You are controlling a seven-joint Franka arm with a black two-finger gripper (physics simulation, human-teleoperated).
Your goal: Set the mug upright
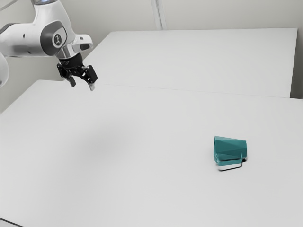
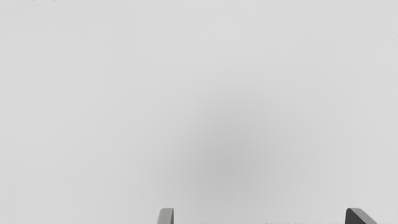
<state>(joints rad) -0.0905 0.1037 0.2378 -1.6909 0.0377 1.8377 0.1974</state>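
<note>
Looks like a pale, ringed 1 [image 1: 57, 39] — set on the dark round cap [image 1: 48, 39] of the white arm [image 1: 22, 40] in the exterior view — but is too small to read for certain as number or logo.

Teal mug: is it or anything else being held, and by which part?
Nothing is held. The hand is open and empty, and the mug lies on its side on the table, away from it.

The hand [image 1: 82, 86] hangs with fingers [image 2: 166, 216] apart.
</note>
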